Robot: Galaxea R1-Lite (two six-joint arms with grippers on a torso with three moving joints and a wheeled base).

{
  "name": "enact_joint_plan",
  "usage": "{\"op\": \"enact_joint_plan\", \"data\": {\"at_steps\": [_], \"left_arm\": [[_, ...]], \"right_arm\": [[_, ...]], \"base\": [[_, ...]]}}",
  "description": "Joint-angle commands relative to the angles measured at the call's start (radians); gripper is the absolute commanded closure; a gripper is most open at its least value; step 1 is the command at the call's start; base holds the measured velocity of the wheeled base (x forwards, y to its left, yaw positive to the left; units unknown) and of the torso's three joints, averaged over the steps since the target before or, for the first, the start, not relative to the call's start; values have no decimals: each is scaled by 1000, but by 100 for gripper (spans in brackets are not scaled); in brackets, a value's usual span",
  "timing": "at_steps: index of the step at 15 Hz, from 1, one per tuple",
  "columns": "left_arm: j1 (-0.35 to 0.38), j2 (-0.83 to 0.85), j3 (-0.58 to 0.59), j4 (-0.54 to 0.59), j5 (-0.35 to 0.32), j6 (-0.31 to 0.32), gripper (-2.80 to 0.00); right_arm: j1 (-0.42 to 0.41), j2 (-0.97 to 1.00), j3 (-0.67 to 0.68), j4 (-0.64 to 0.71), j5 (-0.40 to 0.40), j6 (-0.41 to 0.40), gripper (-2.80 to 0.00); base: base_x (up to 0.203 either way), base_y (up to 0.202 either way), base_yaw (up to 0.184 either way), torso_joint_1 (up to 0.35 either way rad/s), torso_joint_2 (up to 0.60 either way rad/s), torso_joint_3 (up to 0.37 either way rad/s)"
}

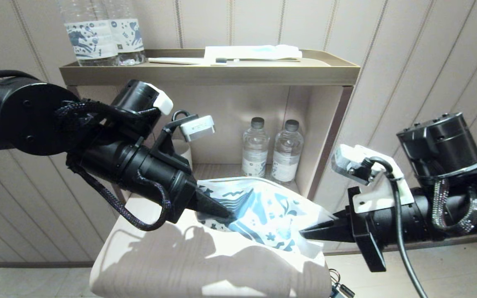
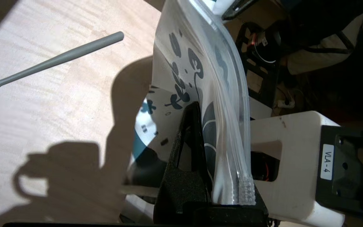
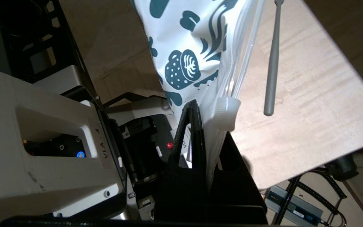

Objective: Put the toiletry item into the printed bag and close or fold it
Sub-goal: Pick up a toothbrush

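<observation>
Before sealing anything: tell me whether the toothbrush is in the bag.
Out. The toothbrush lies bare on the tabletop, beside the printed bag.

You see the printed bag [image 1: 263,215] as thin translucent plastic, glossy and creased, with a ribbed clear zip strip along its edge, and dark blue print on it. The toothbrush [image 2: 52,61] looks like smooth matt grey plastic, lying on a table [image 2: 43,126] of pale wood-grain finish with a dull sheen. Both grippers, left gripper [image 1: 222,209] and right gripper [image 1: 311,232], show black fingers with a rough, grainy matt surface; the far water bottles [image 1: 271,151] are clear glossy plastic.
</observation>
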Motion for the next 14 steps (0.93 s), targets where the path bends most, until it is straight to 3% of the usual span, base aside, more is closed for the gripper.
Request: {"op": "enact_joint_plan", "data": {"at_steps": [1,6,14], "left_arm": [[-1,-15,0,4,-3,1,0],[-1,-24,36,4,-10,87,0],[-20,-7,0,2,-8,127,0]], "right_arm": [[-15,-45,21,1,3,-25,0],[-6,-95,27,1,-3,-46,0],[111,-36,-10,6,-121,-70,0]], "base": [[0,0,0,0,0,0],[0,0,0,0,0,0],[0,0,0,0,0,0]]}}
